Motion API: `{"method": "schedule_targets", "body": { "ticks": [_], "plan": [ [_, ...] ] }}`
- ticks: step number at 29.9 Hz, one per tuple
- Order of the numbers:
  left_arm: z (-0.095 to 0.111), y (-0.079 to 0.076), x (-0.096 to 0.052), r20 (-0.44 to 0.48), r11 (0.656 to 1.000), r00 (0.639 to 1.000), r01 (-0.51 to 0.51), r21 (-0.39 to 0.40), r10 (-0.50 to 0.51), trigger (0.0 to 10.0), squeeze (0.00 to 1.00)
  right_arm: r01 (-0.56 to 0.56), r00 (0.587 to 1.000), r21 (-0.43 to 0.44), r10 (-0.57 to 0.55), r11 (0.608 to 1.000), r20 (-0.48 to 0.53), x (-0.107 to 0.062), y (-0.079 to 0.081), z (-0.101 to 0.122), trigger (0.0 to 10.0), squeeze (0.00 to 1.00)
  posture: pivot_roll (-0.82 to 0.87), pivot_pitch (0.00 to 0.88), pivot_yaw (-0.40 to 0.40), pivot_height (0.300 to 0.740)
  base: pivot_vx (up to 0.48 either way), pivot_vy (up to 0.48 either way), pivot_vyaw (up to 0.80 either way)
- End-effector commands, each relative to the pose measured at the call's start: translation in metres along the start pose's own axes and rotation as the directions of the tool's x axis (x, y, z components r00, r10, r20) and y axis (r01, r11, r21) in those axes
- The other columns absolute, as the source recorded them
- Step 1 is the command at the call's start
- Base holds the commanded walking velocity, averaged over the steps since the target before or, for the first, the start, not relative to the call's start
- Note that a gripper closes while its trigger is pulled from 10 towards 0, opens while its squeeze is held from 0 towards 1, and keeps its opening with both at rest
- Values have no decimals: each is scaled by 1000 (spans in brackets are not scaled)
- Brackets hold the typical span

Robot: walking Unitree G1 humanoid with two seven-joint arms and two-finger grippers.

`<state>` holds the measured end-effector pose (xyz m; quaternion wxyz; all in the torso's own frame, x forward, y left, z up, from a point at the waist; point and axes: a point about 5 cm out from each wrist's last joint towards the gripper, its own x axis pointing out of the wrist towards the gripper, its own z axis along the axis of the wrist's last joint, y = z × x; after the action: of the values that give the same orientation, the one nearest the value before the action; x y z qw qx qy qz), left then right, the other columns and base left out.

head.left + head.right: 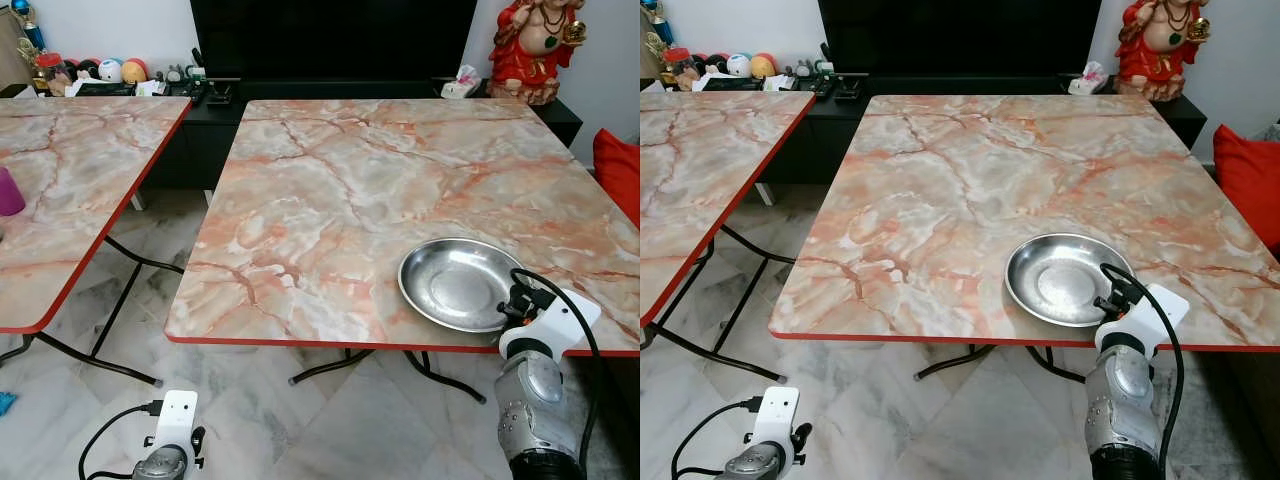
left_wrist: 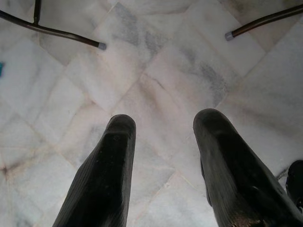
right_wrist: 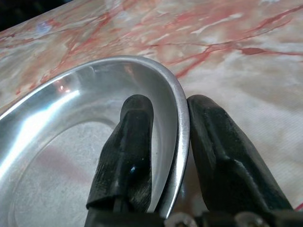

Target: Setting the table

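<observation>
We clamp our right hand [image 3: 170, 156] on the steel plate [image 1: 455, 283] rim, at the surface's [image 1: 330, 180] 5 o'clock. Left hand [image 2: 163, 165] hangs apart. One plate placed, unreleased; other settings remain.

No legible text, label, brand mark, number or sign is found in any view. The small packets and round objects on the low black cabinet [image 1: 215, 105] behind the marble-patterned folding table with red edging [image 1: 330, 200] are too small and blurred to read. The shallow round stainless-steel dish [image 1: 455, 283] bears no stamp or marking. The white plastic wrist housings on the two arms carry no readable lettering.
</observation>
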<state>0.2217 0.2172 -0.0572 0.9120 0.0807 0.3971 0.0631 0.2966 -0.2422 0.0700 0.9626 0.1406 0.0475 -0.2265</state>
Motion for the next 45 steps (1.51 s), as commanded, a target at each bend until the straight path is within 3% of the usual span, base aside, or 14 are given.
{"method": "schedule_targets", "body": {
  "ticks": [1,7,8,13,14,15,26,28,31,39,45],
  "plan": [
    [-4,1,-1,-22,1000,1000,-5,-2,5,10000,0,-11,1000,-36,11,999,2,2,4,1,10000,0,3,0,6,740,0,0,0],
    [-5,1,-1,-23,1000,1000,-4,0,4,10000,0,-16,999,-46,14,999,-37,1,5,-6,10000,0,4,0,6,740,0,0,0],
    [-5,1,-1,-23,1000,1000,-3,2,3,10000,0,-20,999,-56,17,998,-39,0,5,-7,10000,1000,8,0,5,740,0,0,0],
    [-5,1,-1,-23,1000,1000,-4,1,4,10000,0,-4,999,-60,2,998,-42,1,5,-8,10000,1000,10,0,5,740,0,0,0],
    [-5,1,-1,-23,1000,1000,-5,1,5,10000,0,2,999,-75,-6,997,-44,1,4,-9,10000,255,9,0,5,740,0,0,0],
    [-5,1,-1,-24,1000,1000,-5,1,5,10000,0,6,999,-80,-10,997,-42,1,4,-9,10000,35,9,0,5,740,0,0,0],
    [-5,1,-1,-22,1000,1000,-1,4,1,10000,0,44,999,-115,-43,992,13,3,-1,-2,10000,0,4,0,6,740,0,0,0],
    [-5,0,-1,-22,1000,1000,0,7,0,10000,0,47,998,-183,-40,982,42,2,-1,2,10000,0,4,0,6,740,0,0,0],
    [-5,0,-1,-22,1000,1000,0,7,1,10000,0,55,996,-202,-41,978,74,1,0,4,10000,0,5,0,4,740,0,0,0],
    [-6,1,-1,-22,1000,1000,-3,15,4,10000,0,-71,958,-132,104,989,266,-5,19,28,10000,0,0,0,4,740,0,0,0],
    [-8,7,-2,-20,1000,1000,-13,-3,13,10000,0,-164,920,-170,213,972,329,-10,31,37,10000,0,-1,0,0,740,0,0,0]
  ]
}}
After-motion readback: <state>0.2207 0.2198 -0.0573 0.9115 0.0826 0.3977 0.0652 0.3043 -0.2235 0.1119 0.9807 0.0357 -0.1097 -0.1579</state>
